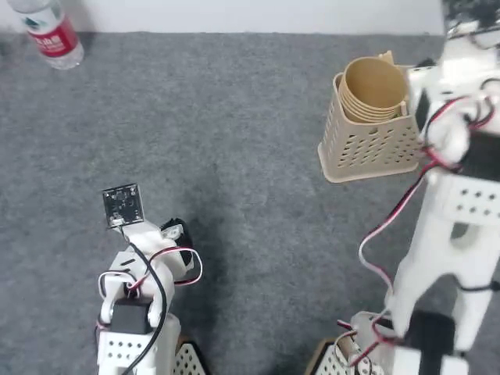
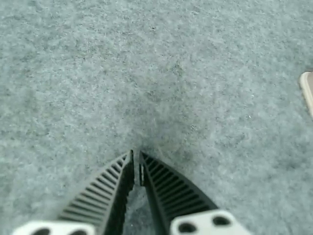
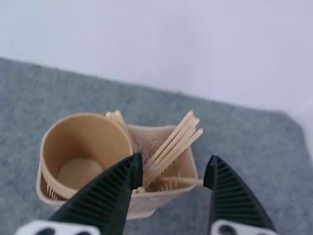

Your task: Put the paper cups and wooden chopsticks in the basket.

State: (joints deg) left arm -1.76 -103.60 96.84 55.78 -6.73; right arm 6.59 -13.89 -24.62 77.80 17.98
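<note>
A beige perforated basket (image 1: 367, 148) stands on the grey carpet at the right, holding a stack of paper cups (image 1: 373, 87). From the right wrist the stacked cups (image 3: 83, 147) fill one side of the basket (image 3: 161, 203) and wooden chopsticks (image 3: 173, 142) lean in the other side. My right gripper (image 3: 173, 169) hovers open just above the basket, nothing between its fingers. My left gripper (image 2: 136, 157) is shut and empty, low over bare carpet at the near left (image 1: 173, 230).
A plastic water bottle (image 1: 48, 31) lies at the far left corner by the white wall. A beige edge (image 2: 308, 90) of the basket shows off to the side in the left wrist view. Grey carpet (image 1: 234, 156) covers the table between the arms.
</note>
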